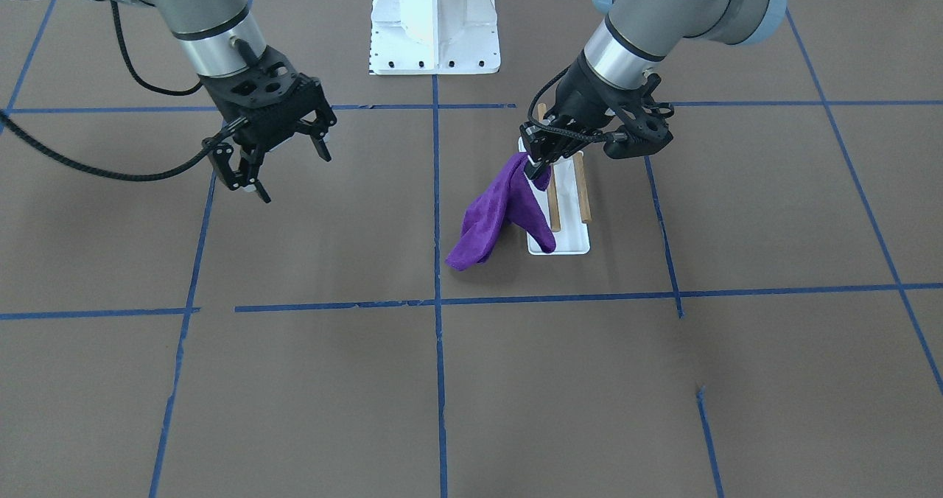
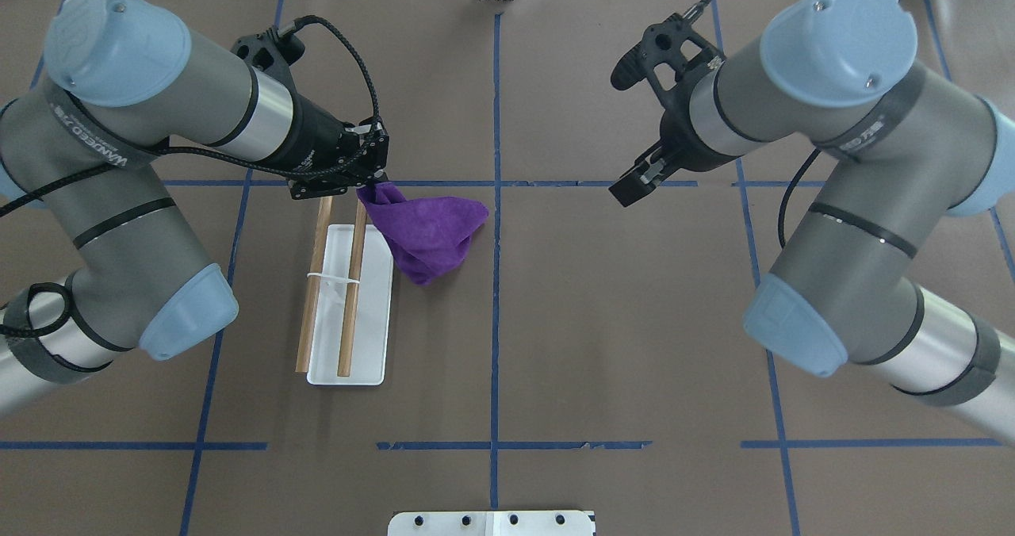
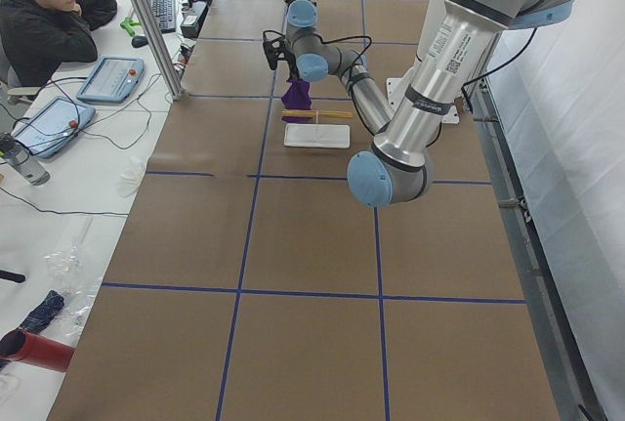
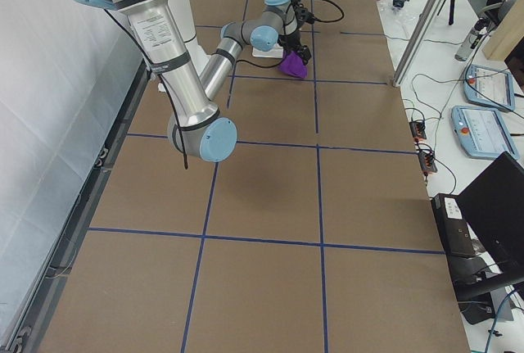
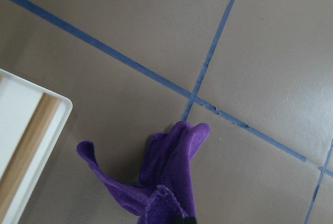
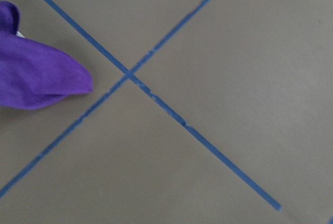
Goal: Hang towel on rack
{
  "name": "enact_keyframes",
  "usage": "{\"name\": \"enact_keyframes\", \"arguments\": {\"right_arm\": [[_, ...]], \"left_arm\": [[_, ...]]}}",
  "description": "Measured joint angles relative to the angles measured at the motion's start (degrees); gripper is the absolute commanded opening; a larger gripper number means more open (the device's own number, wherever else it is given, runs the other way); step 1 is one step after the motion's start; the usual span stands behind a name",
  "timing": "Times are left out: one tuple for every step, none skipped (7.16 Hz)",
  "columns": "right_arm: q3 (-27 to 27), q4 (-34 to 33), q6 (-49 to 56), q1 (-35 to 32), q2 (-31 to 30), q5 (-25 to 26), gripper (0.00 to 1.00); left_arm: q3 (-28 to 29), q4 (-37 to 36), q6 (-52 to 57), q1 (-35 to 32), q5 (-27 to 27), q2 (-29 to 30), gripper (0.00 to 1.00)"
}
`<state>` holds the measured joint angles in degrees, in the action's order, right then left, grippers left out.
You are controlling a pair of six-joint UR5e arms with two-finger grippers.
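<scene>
The purple towel (image 2: 432, 231) hangs from my left gripper (image 2: 373, 189), which is shut on its top corner. The towel's lower part droops to the table beside the rack, on the side toward the table's middle. The rack (image 2: 373, 361) has a flat white base and two parallel wooden dowel rods (image 2: 351, 298). The left gripper is over the far end of the rod nearer the table's middle. In the front view the left gripper (image 1: 536, 165) holds the towel (image 1: 501, 211) over the rack's base (image 1: 571, 242). My right gripper (image 1: 293, 174) is open, empty and raised, far from the rack.
The white bolted robot pedestal (image 1: 435, 34) stands at the robot's side of the table. Blue tape lines (image 2: 496, 282) divide the brown table top into squares. An operator (image 3: 44, 21) sits beyond the table's edge with tablets and cables.
</scene>
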<state>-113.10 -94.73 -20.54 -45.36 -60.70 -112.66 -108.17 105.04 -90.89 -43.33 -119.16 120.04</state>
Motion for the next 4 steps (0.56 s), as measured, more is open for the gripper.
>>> {"name": "enact_keyframes", "arguments": {"right_arm": [[1.6, -3.8, 1.5, -3.7, -0.3, -3.6, 1.00], [3.3, -5.4, 4.8, -6.5, -1.5, -5.8, 1.00], [4.3, -6.0, 8.5, -8.7, -3.3, -6.9, 1.00], [4.8, -6.2, 11.9, -10.5, -5.1, -7.3, 1.00]], "left_arm": [[-1.3, -2.8, 4.5, -0.5, 0.1, -1.5, 0.00], [-1.9, -4.1, 9.9, -0.8, 0.5, -4.4, 0.00], [-2.2, -4.5, 15.4, -1.0, 1.0, -7.4, 0.00], [-2.3, -4.7, 20.3, -1.1, 2.0, -10.0, 0.00]]}}
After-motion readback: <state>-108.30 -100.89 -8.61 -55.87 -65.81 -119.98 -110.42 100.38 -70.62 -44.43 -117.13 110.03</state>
